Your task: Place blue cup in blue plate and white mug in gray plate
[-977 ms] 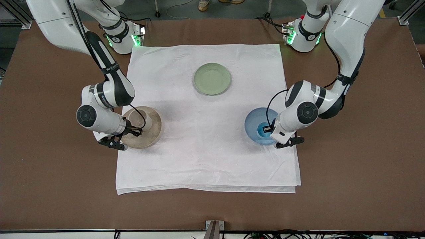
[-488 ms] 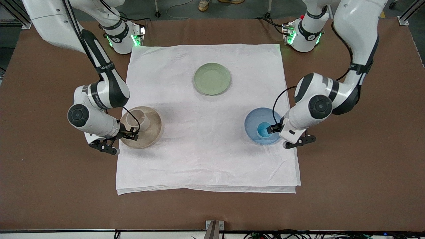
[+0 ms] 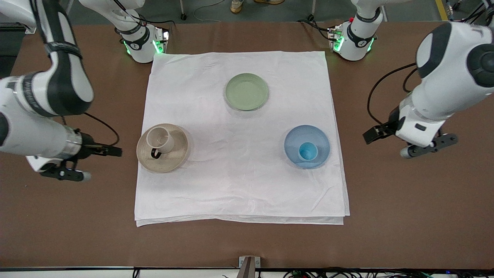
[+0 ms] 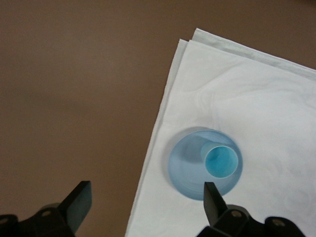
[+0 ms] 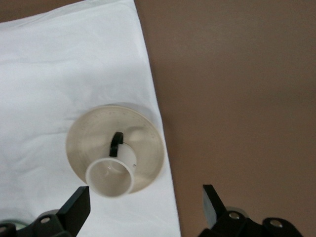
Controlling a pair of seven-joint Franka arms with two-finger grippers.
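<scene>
The blue cup [image 3: 308, 151] stands upright in the blue plate [image 3: 295, 138]. The white mug [image 3: 160, 139] stands on the gray plate [image 3: 178, 154], its dark handle toward the front camera. My left gripper [image 3: 369, 135] is open and empty, up over the bare table at the left arm's end. My right gripper [image 3: 115, 151] is open and empty, over the bare table at the right arm's end. The left wrist view shows the cup [image 4: 221, 162] in its plate [image 4: 185, 165] past the open left gripper [image 4: 146, 205]. The right wrist view shows the mug [image 5: 110, 176] on its plate [image 5: 148, 140] past the open right gripper [image 5: 145, 205].
A pale green plate [image 3: 246, 92] lies on the white cloth [image 3: 239, 185], farther from the front camera than the other two plates. The cloth covers the middle of the brown table [image 3: 405, 216].
Both grippers have drawn back and risen from the plates, outward to their own ends of the table. The cup and the mug stay standing in their plates.
</scene>
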